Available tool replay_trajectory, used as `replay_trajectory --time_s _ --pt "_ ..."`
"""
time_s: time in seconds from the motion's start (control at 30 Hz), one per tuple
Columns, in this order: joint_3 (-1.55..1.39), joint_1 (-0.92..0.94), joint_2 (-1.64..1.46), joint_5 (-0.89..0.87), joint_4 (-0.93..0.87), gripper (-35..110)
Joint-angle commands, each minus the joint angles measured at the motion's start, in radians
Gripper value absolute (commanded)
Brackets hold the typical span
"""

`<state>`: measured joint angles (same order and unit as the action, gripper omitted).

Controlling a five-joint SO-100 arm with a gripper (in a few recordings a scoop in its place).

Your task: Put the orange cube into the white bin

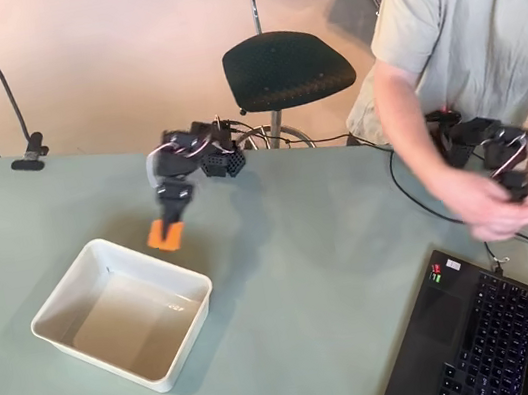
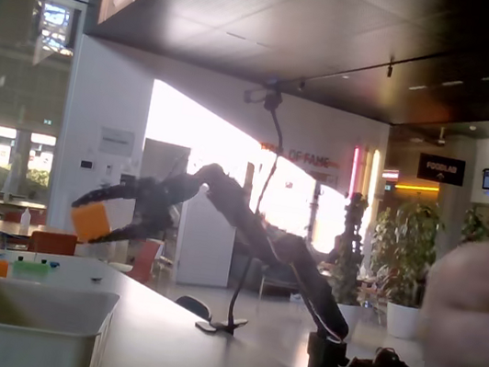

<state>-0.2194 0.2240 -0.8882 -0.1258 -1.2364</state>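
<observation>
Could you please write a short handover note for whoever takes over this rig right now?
Gripper: shut on the orange cube, held in the air between the fingers.
Orange cube: lifted off the table, just outside the far rim of the white bin in the overhead view.
White bin: on the table, nothing in it.
Done: cube picked up and lifted.
Left: carry it over the bin, open the fingers, pull back.

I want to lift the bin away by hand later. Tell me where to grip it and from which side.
Grip the bin by its rolled rim on a long side wall, coming down from above. The rim gives a lip, the tub sits upright and open, and its walls are thin. Use the side away from the end effector, which holds the cube just outside the far rim.
</observation>
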Motion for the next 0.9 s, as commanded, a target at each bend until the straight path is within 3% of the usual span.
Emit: replay_trajectory --time_s 0.0,0.5,0.87 --pt "0.038 0.046 0.08 0.002 0.067 28" --pt "0.035 0.074 0.225 -0.009 0.196 30" --pt "0.035 0.071 0.227 -0.005 0.175 57"
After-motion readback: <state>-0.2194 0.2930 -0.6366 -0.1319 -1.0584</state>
